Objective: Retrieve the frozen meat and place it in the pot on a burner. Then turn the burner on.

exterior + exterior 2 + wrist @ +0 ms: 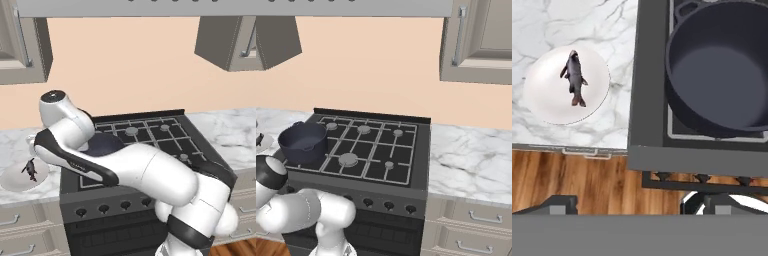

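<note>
Meat [574, 77] lay thawing-side up on a white plate [542, 95], which rested on the marble tabletop [587, 25] just left of the stove [647, 100]. I judged that placement a staging spot, within the arm's reach. To its right, the pot [722, 65] sat empty on the front left burner, ready to receive the lump. My end effector [629, 202] hung above the stove's front edge, fingers spread wide and grasping nothing. Burner knobs [103, 208] lined the front panel below. I saw nothing between plate and pot; the pot's raised rim was the obstacle to clear.
</note>
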You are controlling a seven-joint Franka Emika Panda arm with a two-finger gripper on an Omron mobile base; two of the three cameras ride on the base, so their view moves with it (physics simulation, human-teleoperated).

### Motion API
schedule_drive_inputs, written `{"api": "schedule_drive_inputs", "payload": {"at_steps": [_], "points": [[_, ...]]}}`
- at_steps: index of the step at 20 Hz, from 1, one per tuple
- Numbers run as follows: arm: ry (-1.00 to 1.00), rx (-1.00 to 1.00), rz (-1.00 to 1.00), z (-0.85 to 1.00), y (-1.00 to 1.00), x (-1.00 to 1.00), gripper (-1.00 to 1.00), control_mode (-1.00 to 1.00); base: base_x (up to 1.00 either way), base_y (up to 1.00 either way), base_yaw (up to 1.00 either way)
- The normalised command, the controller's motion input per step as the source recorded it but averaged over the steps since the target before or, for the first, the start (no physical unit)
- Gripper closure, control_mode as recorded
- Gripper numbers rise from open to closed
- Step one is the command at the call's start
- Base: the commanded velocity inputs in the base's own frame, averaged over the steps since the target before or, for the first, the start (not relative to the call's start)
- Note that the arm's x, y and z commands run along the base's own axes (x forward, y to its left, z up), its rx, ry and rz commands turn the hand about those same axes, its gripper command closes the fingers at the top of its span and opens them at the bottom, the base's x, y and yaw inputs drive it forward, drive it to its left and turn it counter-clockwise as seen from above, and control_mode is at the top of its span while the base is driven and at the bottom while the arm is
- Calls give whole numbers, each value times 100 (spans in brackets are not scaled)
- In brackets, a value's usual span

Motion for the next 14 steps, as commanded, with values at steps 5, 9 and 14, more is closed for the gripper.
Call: {"api": "schedule_drive_inputs", "payload": {"at_steps": [5, 9, 14], "points": [[2, -2, 0, -40, 26, 33, -100, -100, 0, 0, 0], [16, 0, 0, -43, 30, 31, -100, -100, 0, 0, 0], [4, -1, 0, -27, 33, 24, -100, -100, 0, 0, 0]]}}
